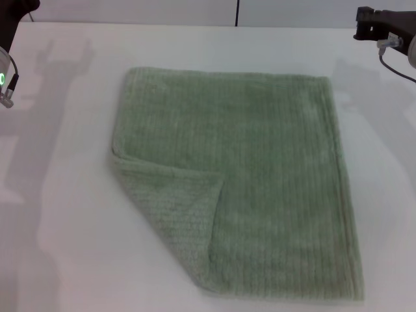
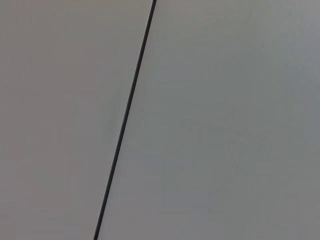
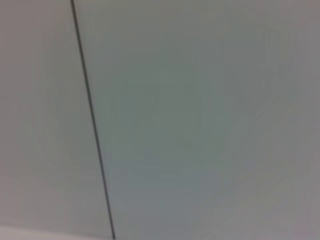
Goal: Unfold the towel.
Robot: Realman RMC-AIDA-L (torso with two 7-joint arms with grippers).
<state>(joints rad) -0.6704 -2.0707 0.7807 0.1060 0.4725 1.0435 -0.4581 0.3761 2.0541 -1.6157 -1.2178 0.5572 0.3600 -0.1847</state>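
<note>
The pale sage-green ribbed towel (image 1: pixel 260 182) lies flat on the white table (image 1: pixel 65 247) in the head view, spread wide, with its near left corner folded over onto itself as a triangular flap (image 1: pixel 172 208). The left arm (image 1: pixel 8 71) is raised at the far left edge, away from the towel. The right arm (image 1: pixel 383 29) is raised at the far right top, also away from the towel. Neither wrist view shows the towel or any fingers, only a plain grey surface with a dark seam.
A dark vertical seam (image 1: pixel 237 12) runs down the wall behind the table and also shows in the left wrist view (image 2: pixel 127 110) and right wrist view (image 3: pixel 92 120). Bare white table surrounds the towel on the left, far and right sides.
</note>
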